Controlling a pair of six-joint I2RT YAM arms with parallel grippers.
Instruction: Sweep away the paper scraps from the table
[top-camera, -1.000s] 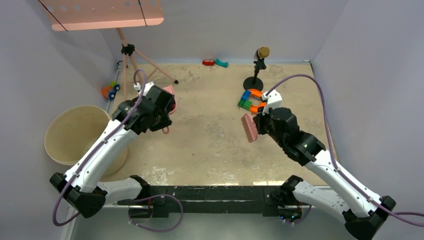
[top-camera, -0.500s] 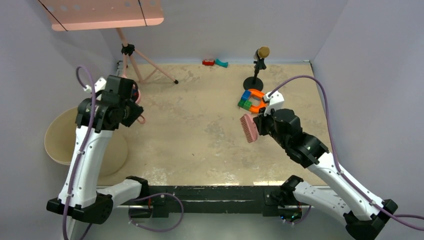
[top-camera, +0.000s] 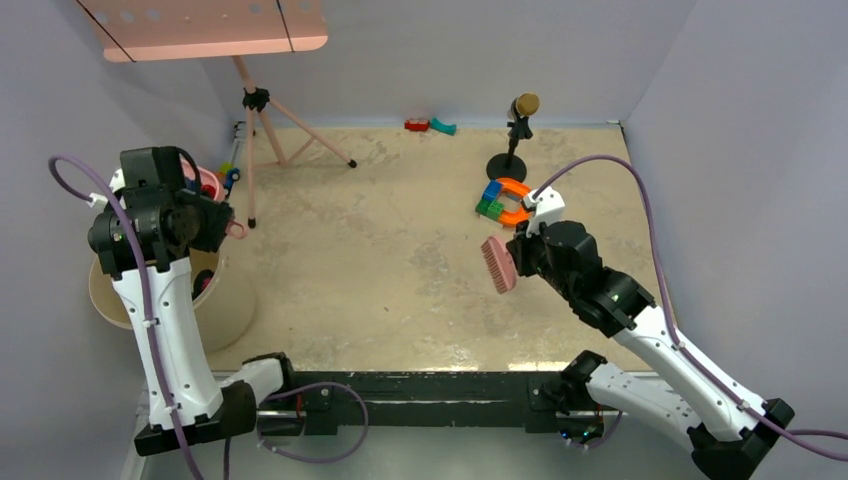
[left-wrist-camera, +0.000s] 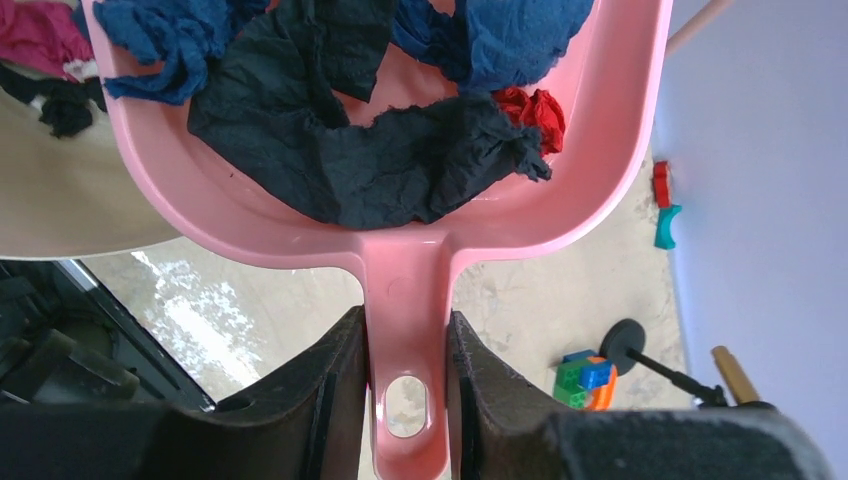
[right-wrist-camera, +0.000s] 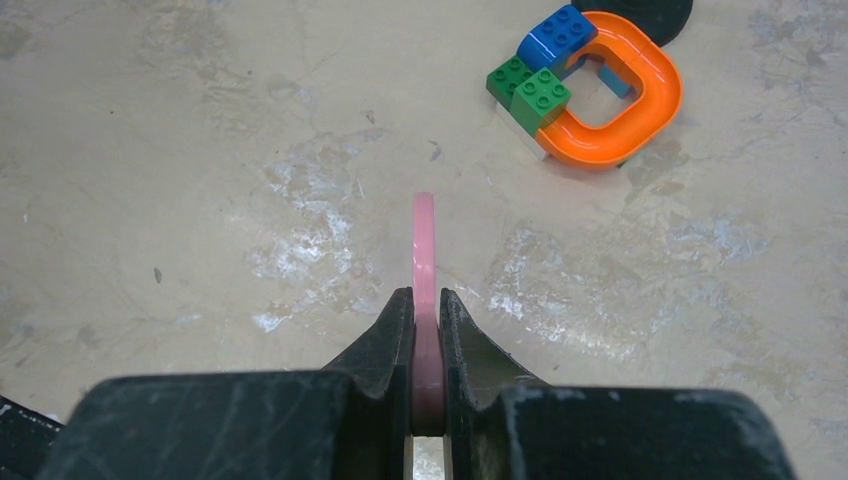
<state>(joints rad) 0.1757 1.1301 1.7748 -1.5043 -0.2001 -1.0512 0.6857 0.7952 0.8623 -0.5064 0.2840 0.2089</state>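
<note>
Left gripper (left-wrist-camera: 405, 345) clenched on dustpan (left-wrist-camera: 610, 160) handle, pan held at the bin (top-camera: 228, 300). Paper scraps (left-wrist-camera: 370, 170) heaped inside it; none visible on table (top-camera: 400, 290). Right gripper (right-wrist-camera: 425, 305) clamps brush (top-camera: 497, 262). Risk: an off-centre tip would spill scraps past the bin rim.

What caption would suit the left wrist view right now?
Left gripper clamps the handle of the pink dustpan, which holds black, blue and red paper scraps.

You have the paper scraps (left-wrist-camera: 370, 165) lying in the dustpan (left-wrist-camera: 405, 270), over the bin (top-camera: 232, 303) left of the table (top-camera: 400, 270); your brush (top-camera: 497, 262) hangs right of centre, the blocks (top-camera: 503, 200) just behind it.
</note>
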